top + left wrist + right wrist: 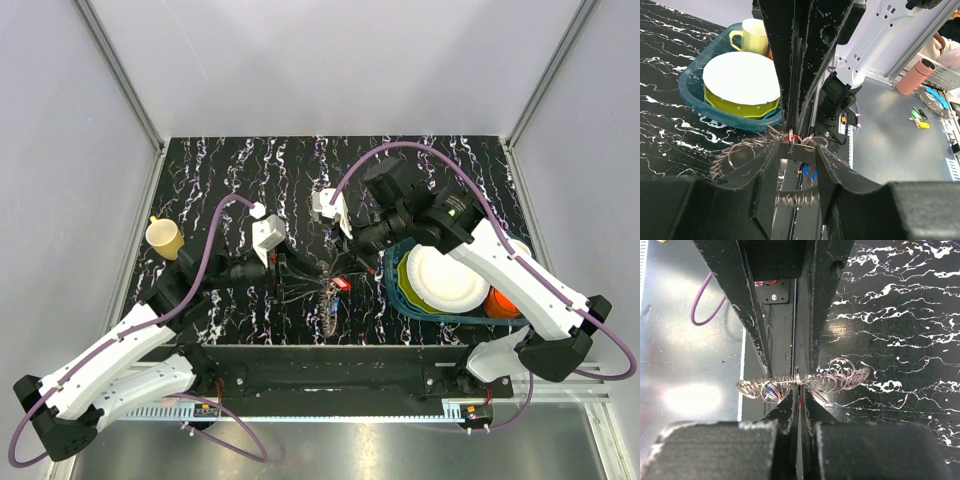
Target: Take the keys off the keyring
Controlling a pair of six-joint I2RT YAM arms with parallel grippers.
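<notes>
The keyring [330, 300], a silvery wire ring fringed with small rings, hangs between both grippers above the table's near middle. My right gripper [799, 387] is shut on its wire [840, 377], and a sliver of the red key [799, 399] shows between its fingers. From above, the red key [341, 284] sits just under the right gripper [340, 268]. The blue key [807, 171] dangles at the ring's near half. My left gripper [796, 150] faces the right one, its jaws apart astride a stretch of the ring. The left gripper [300, 275] comes in from the left.
A teal tub [400, 300] right of the ring holds a white plate [440, 278], a yellow-green bowl and an orange item [503, 303]. A yellow cup [165, 238] stands at the table's left edge. The black front rail [330, 375] runs just below the ring.
</notes>
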